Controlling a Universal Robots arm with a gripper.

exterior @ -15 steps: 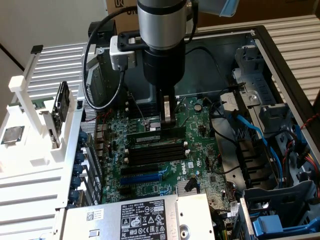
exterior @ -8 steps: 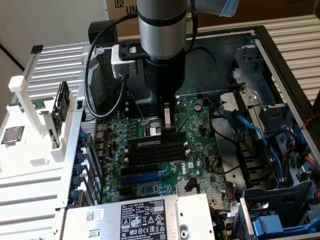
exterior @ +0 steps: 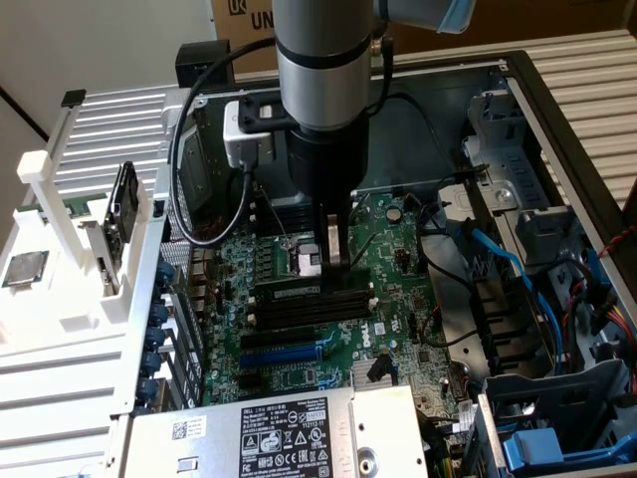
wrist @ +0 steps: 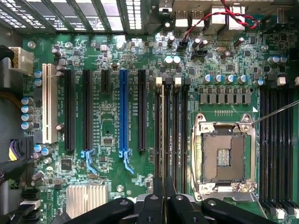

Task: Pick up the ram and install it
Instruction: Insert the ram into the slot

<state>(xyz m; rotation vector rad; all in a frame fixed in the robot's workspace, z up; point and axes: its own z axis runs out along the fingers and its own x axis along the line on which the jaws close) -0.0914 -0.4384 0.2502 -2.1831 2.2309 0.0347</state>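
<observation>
Ram point(exterior: 289, 290), thin flat stick, stands edgewise in narrow black claw point(exterior: 333, 262).

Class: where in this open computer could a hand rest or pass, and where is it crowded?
Free: the ribbed white panel outside the case wall, and the labelled power supply. Crowded: the cabled drive bays, and around the pincer over the memory slots.

The arm point(exterior: 323, 60) stood vertical, its wrist point(exterior: 323, 169) aimed straight down. Below it the gripper point(exterior: 333, 257) pointed downward, its two slim fingers point(wrist: 159, 192) drawn nearly together, with a narrow slit between their tips.
</observation>
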